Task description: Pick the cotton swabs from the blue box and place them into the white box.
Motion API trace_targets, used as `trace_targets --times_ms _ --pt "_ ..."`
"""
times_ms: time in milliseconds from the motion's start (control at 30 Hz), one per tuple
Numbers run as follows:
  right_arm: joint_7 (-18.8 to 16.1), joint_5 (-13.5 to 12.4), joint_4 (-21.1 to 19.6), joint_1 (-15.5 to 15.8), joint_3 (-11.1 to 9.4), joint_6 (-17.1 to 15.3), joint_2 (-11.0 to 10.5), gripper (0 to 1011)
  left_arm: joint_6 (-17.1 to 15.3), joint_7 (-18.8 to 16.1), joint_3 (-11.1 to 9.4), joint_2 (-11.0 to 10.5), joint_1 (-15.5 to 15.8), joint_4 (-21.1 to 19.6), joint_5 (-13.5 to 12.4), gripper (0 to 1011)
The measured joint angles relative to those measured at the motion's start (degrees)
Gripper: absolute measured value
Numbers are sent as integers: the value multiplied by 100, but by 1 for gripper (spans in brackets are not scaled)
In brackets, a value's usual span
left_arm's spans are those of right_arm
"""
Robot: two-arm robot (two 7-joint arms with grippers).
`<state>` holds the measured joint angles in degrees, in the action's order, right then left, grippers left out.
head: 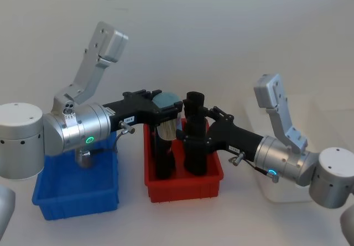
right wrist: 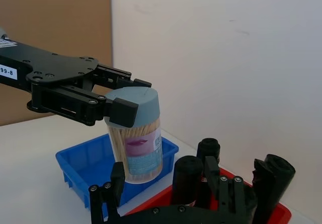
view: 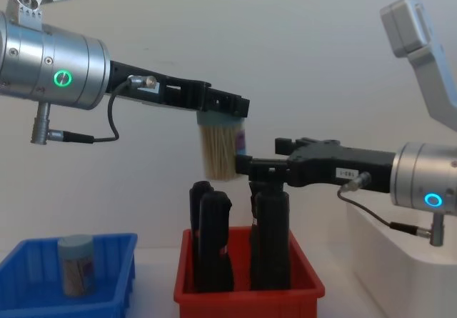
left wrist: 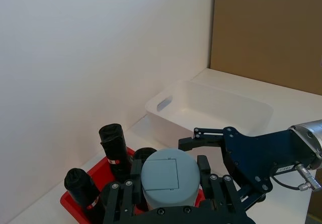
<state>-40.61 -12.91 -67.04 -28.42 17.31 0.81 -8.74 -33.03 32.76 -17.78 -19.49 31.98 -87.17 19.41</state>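
Chest view — left hand [view: 227,109] apparently round cotton swabs [view: 220,153], lid largely hidden.

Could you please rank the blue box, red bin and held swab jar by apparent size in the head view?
Blue box and red bin: about alike, not ranked.
Smallest: cotton swab jar, in left pincer.

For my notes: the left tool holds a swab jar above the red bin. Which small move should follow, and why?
Probably ease the right tool forward and shut it on the jar below its lid: the left tool grips just the lid, and the right stands open beside it.
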Motion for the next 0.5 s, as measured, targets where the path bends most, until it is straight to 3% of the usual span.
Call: trace_targets --times_ms 500 --pt "-520 38 884 -564 142 244 261 1002 0 -1 0 0 0 0 0 660"
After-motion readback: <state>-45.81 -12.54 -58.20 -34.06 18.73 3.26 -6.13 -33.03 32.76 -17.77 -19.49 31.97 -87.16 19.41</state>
